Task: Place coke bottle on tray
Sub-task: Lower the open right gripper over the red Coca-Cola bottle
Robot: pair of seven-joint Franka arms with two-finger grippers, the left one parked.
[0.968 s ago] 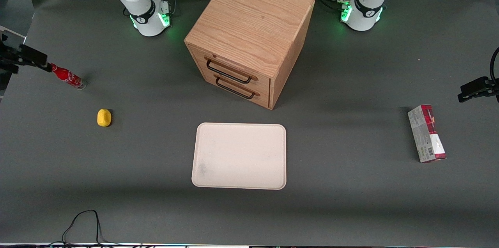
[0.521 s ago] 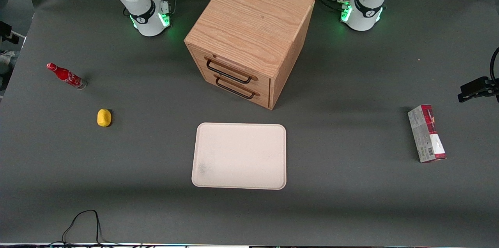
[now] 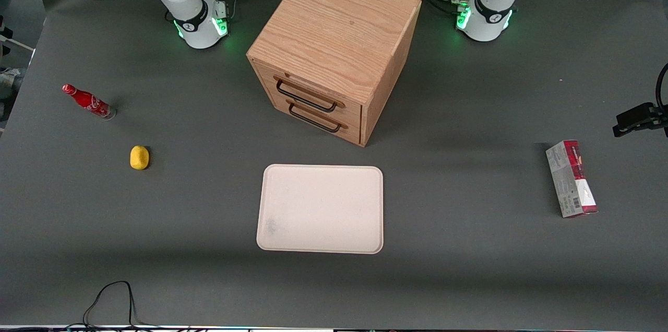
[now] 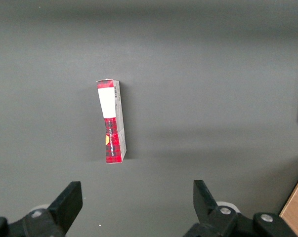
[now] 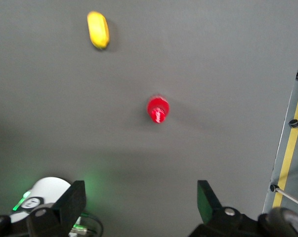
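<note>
Labels first. The coke bottle (image 3: 87, 101) is red with a white script logo down its side. I can see the script in the front view but cannot read it letter by letter. The red-and-grey carton (image 3: 571, 178) at the parked arm's end carries a barcode and small print, too small to read in the front view or in the left wrist view (image 4: 111, 121).

Bottle stands upright on the surface (image 3: 469, 269), long axis vertical, red cap up, clear base down. The right wrist view looks almost straight down on the cap (image 5: 158, 107).

It sits in the upper part of the front frame at the working arm's end, close to the surface's edge. A yellow lump (image 3: 139, 157) lies near it, nearer the front camera; the two are apart (image 5: 98, 29).

The gripper (image 5: 141, 186) hangs high above the surface near the bottle. Jaws spread wide, nothing between them, not touching the bottle.

The tray (image 3: 320, 186) lies flat in the lower middle of the front frame, well apart from the bottle, with a grey smudge in one corner. The wooden drawer cabinet (image 3: 334, 45) stands just above it in the frame, its two black handles facing the tray. Between bottle and tray I see open surface, with only the lump close to that stretch. A black cable (image 3: 109, 300) loops at the frame's bottom edge.
</note>
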